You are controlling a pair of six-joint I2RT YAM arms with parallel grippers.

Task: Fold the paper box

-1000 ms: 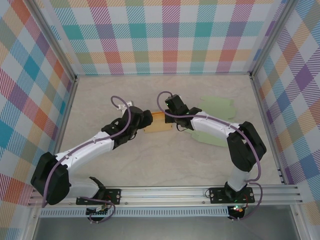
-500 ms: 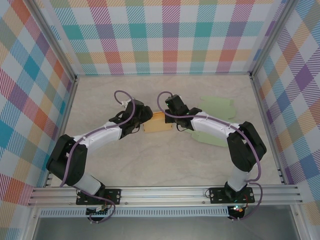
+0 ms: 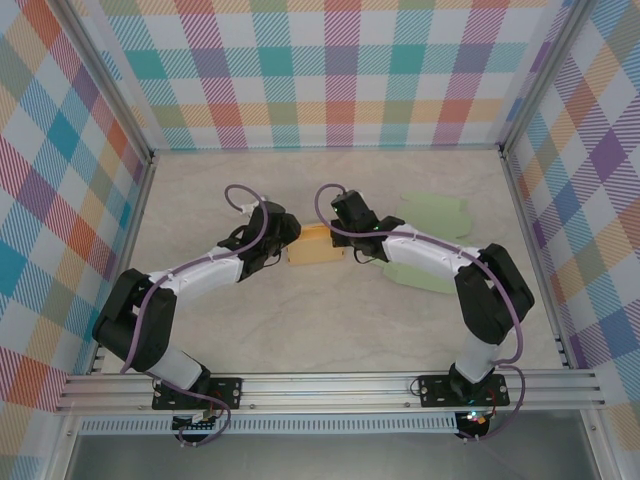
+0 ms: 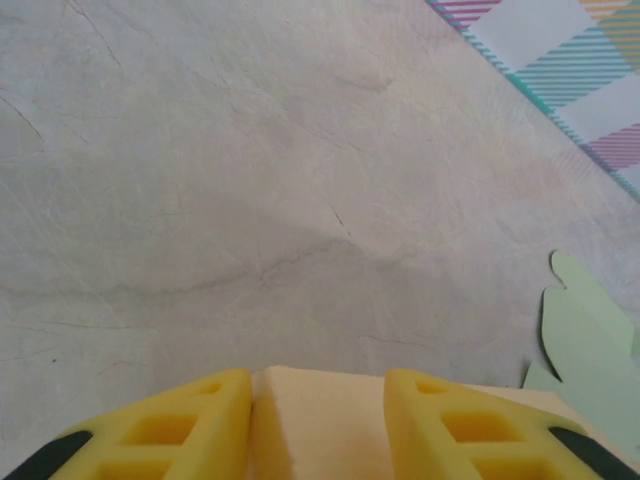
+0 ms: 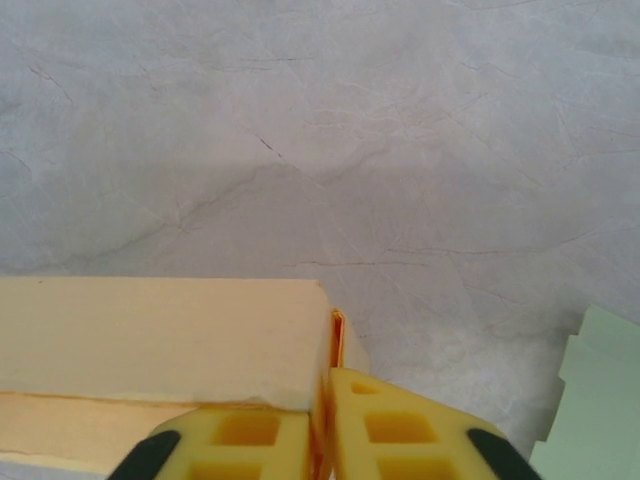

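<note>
The paper box point(image 3: 315, 246) is cream with orange edges and lies mid-table between both arms. My left gripper point(image 3: 287, 238) is at its left end. In the left wrist view, box paper point(image 4: 320, 425) fills the gap of the left gripper point(image 4: 318, 385) and touches both yellow fingers. My right gripper point(image 3: 345, 237) is at the box's right end. In the right wrist view, the right gripper point(image 5: 322, 400) pinches a thin orange-edged flap point(image 5: 337, 335) beside the box's top panel point(image 5: 160, 335), fingers nearly together.
Two pale green paper cut-outs lie right of the box, one farther back point(image 3: 435, 213) and one nearer point(image 3: 420, 275), which the right arm crosses. A green edge point(image 4: 590, 340) shows at the left wrist view's right. Checked walls enclose the marbled table point(image 3: 300, 320).
The left arm swung inward and its gripper came onto the box's left end, jaws narrowing around it. The right arm and the box stayed put.
</note>
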